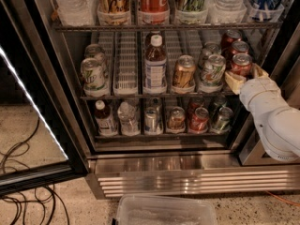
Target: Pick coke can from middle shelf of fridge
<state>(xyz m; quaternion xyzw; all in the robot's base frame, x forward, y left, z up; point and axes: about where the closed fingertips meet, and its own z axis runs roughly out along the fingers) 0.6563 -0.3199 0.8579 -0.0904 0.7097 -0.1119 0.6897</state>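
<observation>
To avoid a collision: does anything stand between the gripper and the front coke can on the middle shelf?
Nothing visible does. The gripper is at the front coke can, at the right end of the middle shelf. The green-and-white can stands beside it, not between.
</observation>
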